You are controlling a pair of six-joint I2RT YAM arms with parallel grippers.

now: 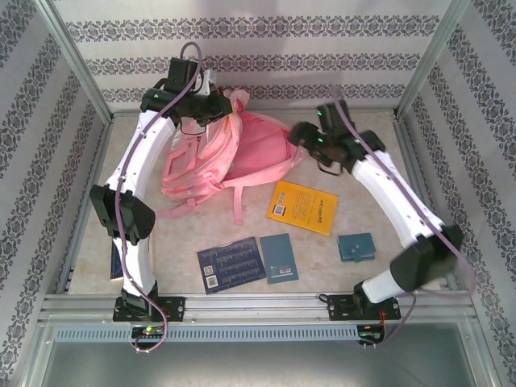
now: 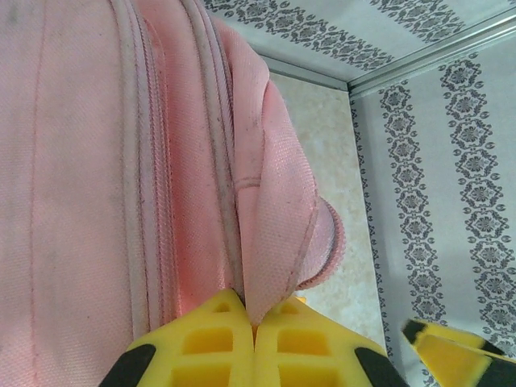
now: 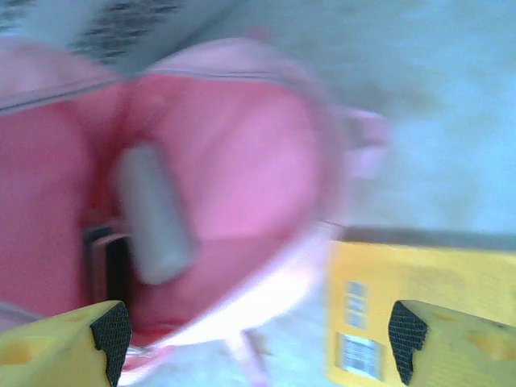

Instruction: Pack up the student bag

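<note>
Left gripper (image 2: 254, 326) pinched the pink bag (image 1: 258, 149) open; right gripper (image 3: 258, 330) stood with jaws apart; a grey item (image 3: 153, 214) lay inside; yellow book (image 1: 303, 206), blue books (image 1: 231, 264) and teal wallet (image 1: 355, 247) awaited packing

On the table (image 1: 322, 266) lie the student bag (image 1: 258, 149), yellow book (image 1: 303, 207), navy book (image 1: 231, 264), teal book (image 1: 279, 258) and small wallet (image 1: 355, 247).

The student bag (image 1: 234, 153) lay at the back of the table (image 1: 322, 278). A manual (image 1: 302, 207) lay just before it, rightward; nearer the front, two booklets (image 1: 231, 264) sat side by side, a wallet (image 1: 355, 247) to their right.
</note>
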